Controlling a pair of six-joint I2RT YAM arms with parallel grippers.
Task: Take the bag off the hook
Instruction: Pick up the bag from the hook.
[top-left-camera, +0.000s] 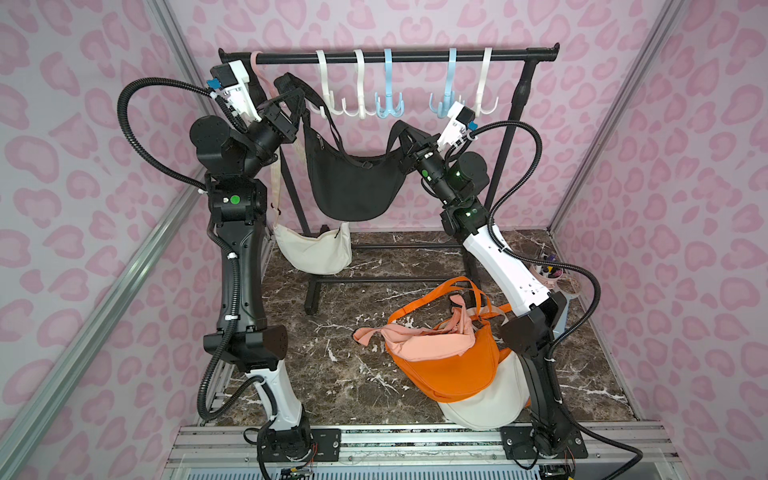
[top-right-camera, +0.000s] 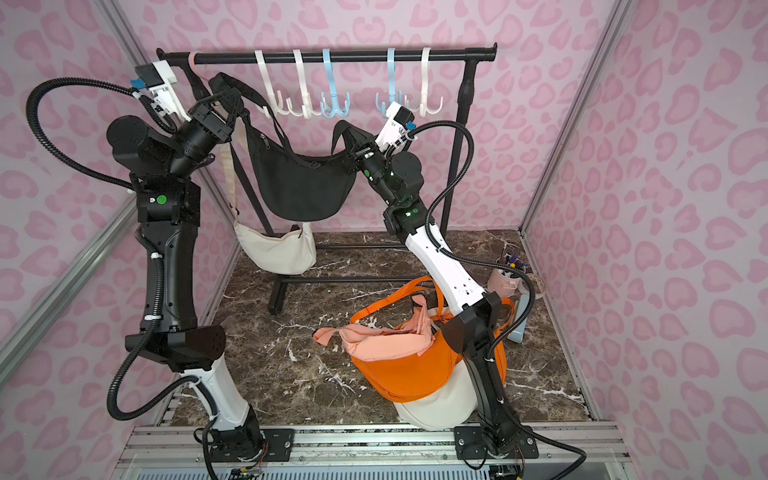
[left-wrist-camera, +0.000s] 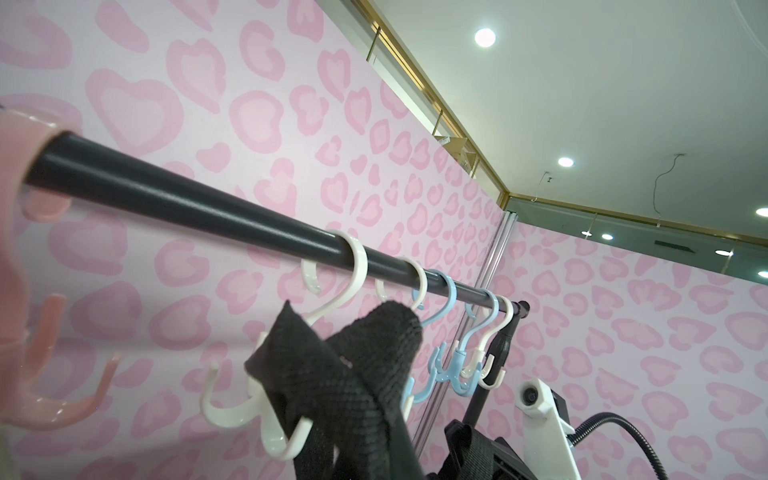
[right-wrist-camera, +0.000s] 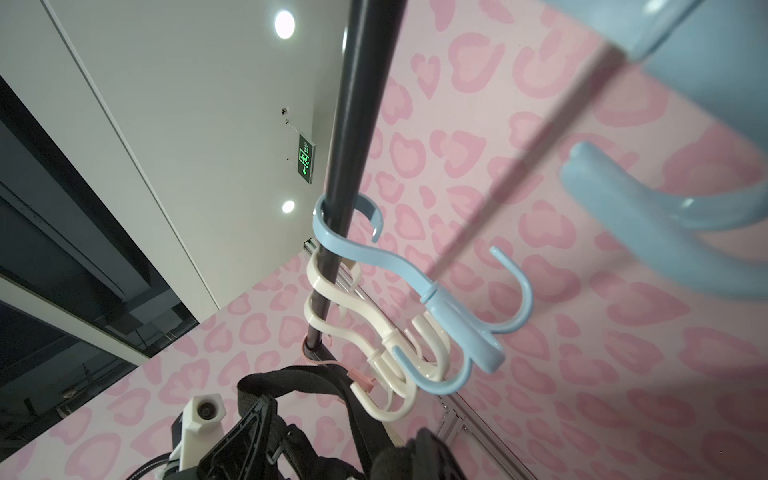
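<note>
A black crescent bag (top-left-camera: 353, 183) (top-right-camera: 301, 187) hangs in the air below the rack's rail, slung between my two grippers by its strap. At the rack's left end, my left gripper (top-left-camera: 292, 102) (top-right-camera: 227, 107) is shut on the black strap (left-wrist-camera: 332, 395). My right gripper (top-left-camera: 409, 143) (top-right-camera: 353, 146) is shut on the strap's other end beside the bag. The strap runs right past the leftmost white hook (top-left-camera: 325, 89) (left-wrist-camera: 226, 411) (right-wrist-camera: 386, 409). One prong overlaps the strap in both wrist views; I cannot tell whether it is still caught.
The black rail (top-left-camera: 390, 56) carries more white and blue hooks (top-left-camera: 388, 99). A cream bag (top-left-camera: 313, 253) hangs from a pink hook (left-wrist-camera: 45, 399) at the left end. Orange, pink and cream bags (top-left-camera: 444, 361) are piled by the right arm. A pink cup (top-left-camera: 548, 276) stands at the far right.
</note>
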